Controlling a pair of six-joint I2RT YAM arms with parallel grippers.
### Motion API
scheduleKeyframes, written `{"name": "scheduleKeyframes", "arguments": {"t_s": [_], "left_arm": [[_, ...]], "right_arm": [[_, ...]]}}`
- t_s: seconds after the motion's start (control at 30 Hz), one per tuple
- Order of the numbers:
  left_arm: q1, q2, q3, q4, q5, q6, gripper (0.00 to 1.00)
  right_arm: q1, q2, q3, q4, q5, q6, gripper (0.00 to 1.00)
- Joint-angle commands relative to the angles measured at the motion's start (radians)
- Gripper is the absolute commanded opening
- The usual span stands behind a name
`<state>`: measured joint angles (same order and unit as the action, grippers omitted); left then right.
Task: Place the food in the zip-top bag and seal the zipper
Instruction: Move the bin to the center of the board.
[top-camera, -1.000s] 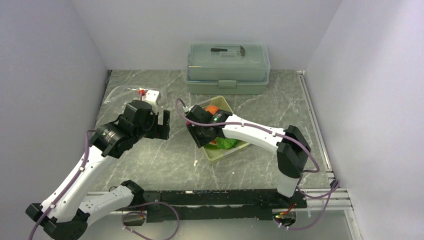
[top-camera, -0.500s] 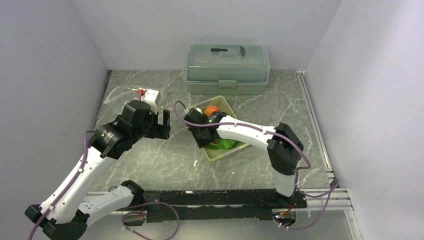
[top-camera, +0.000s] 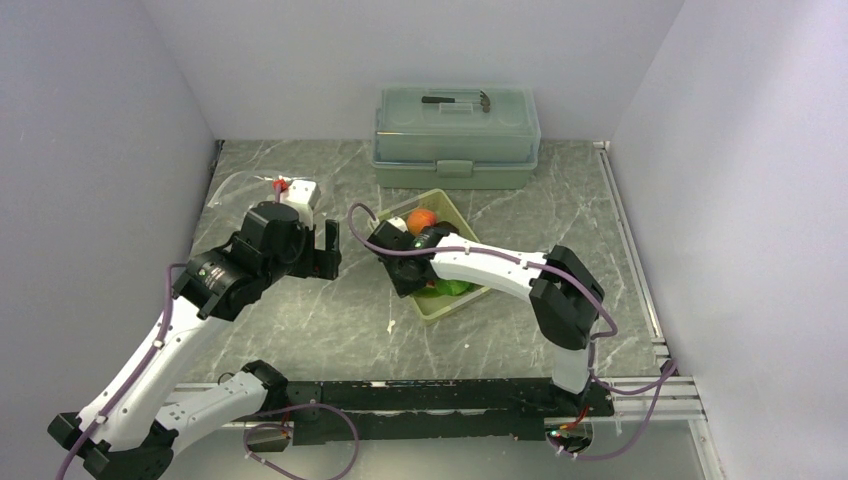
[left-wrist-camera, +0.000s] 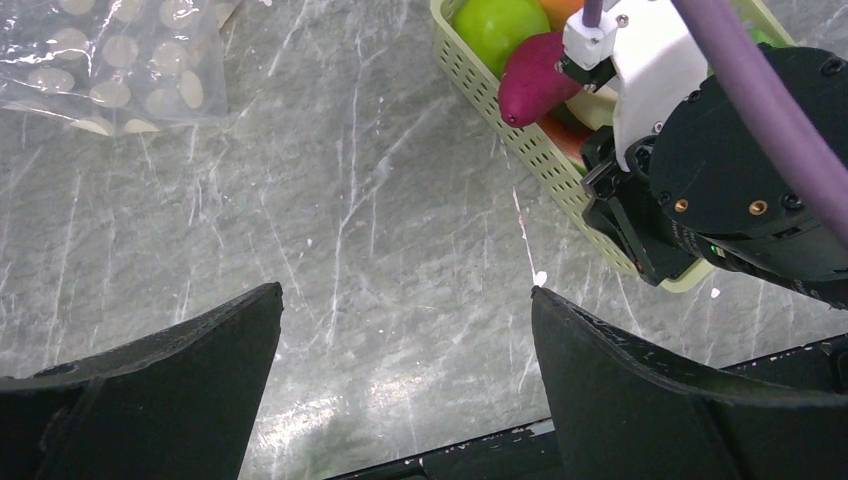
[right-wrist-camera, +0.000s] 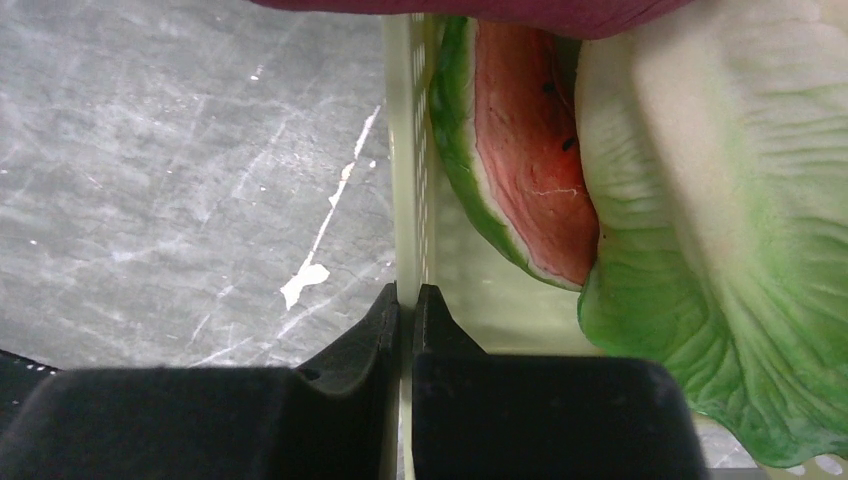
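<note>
At the surface's (top-camera: 330, 330) far left lay the dotted bag (left-wrist-camera: 110, 70). Near it, the left pincer (left-wrist-camera: 405, 295) hovered wide open. Rightward, the right pincer (right-wrist-camera: 408, 295) gripped the tray (left-wrist-camera: 470, 75) wall, with the watermelon slice (right-wrist-camera: 525, 180) and lettuce (right-wrist-camera: 720, 250) inside.

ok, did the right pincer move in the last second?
Yes. The right pincer edged slightly down, and shut on the wall of the perforated tray.
</note>
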<state>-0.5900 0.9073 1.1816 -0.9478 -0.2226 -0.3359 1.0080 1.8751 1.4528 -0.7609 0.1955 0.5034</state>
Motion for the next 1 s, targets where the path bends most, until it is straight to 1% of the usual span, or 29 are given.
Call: {"name": "scheduleKeyframes", "arguments": {"t_s": [0.0, 0.33, 0.57, 0.8, 0.97], "left_arm": [[-0.004, 0.004, 0.016, 0.031, 0.023, -0.012, 0.99], [-0.004, 0.021, 0.022, 0.047, 0.041, -0.008, 0.99], [-0.004, 0.027, 0.012, 0.063, 0.048, -0.009, 0.99], [-0.004, 0.036, 0.014, 0.063, 0.046, -0.011, 0.99], [-0.004, 0.036, 0.017, 0.058, 0.045, -0.015, 0.99]], "right_arm": [[-0.003, -0.057, -0.041, -0.016, 0.080, 0.032, 0.00], [-0.009, -0.197, -0.166, -0.050, 0.173, 0.124, 0.00], [-0.058, -0.293, -0.269, -0.070, 0.221, 0.187, 0.00], [-0.145, -0.355, -0.323, -0.075, 0.245, 0.154, 0.00], [-0.195, -0.356, -0.348, -0.051, 0.245, 0.120, 0.00]]}}
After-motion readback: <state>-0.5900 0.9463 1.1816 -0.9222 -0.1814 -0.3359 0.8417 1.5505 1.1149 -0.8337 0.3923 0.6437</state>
